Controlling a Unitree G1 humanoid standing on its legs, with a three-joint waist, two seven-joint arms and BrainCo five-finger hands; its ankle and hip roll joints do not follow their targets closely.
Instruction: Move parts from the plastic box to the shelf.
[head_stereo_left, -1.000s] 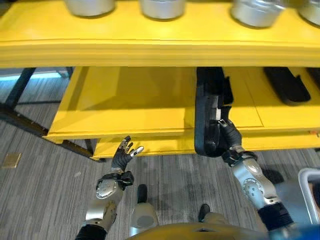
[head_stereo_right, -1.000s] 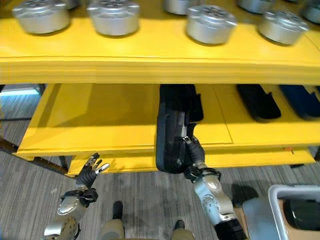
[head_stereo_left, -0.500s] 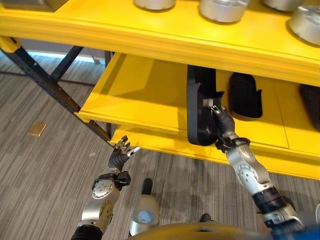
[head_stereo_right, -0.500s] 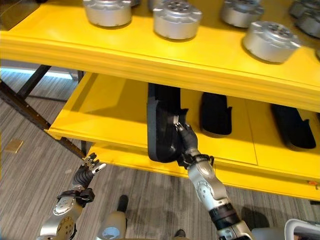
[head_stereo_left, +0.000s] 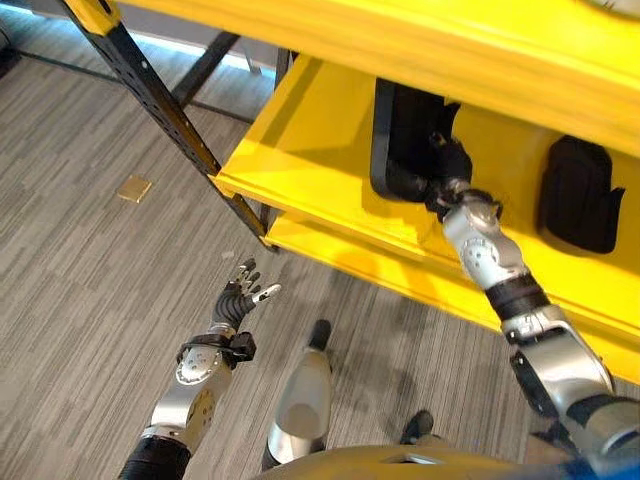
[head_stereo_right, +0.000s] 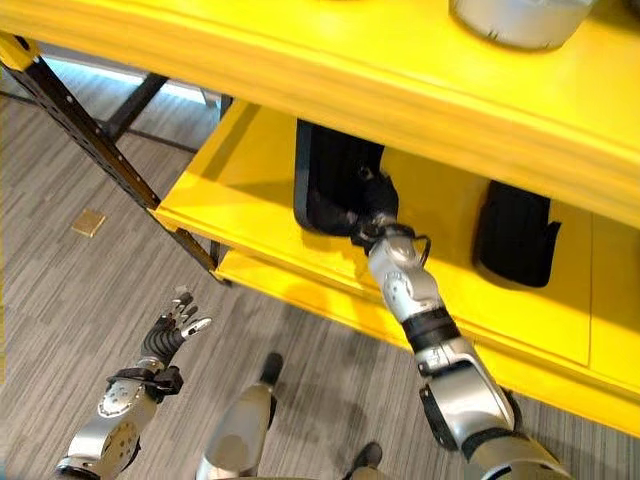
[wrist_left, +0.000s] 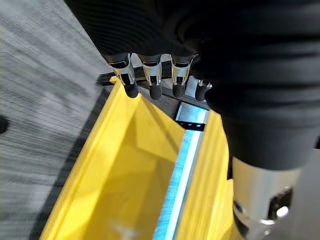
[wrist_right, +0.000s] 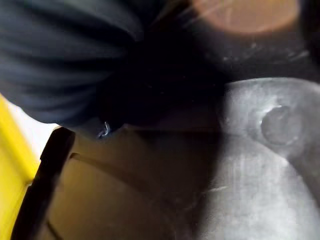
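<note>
A long black moulded part (head_stereo_left: 398, 140) lies on the yellow middle shelf (head_stereo_left: 300, 160), its near end at the shelf's front edge. My right hand (head_stereo_left: 450, 165) reaches in under the top shelf and is shut on that near end; the part's dull surface (wrist_right: 260, 170) sits right against the hand in the right wrist view. My left hand (head_stereo_left: 240, 298) hangs low above the floor at the lower left, fingers (wrist_left: 150, 82) straight and holding nothing, pointing towards the yellow shelf's edge (wrist_left: 120, 165).
A second black part (head_stereo_left: 578, 195) lies on the same shelf to the right. A silver round part (head_stereo_right: 518, 14) stands on the top shelf. The shelf's black post (head_stereo_left: 150, 100) slants down at the left. A small tan tile (head_stereo_left: 133, 188) lies on the grey floor.
The camera has swung left and down. My right hand has carried the black part deeper onto the middle shelf, away from me. The left hand has stayed open and low.
</note>
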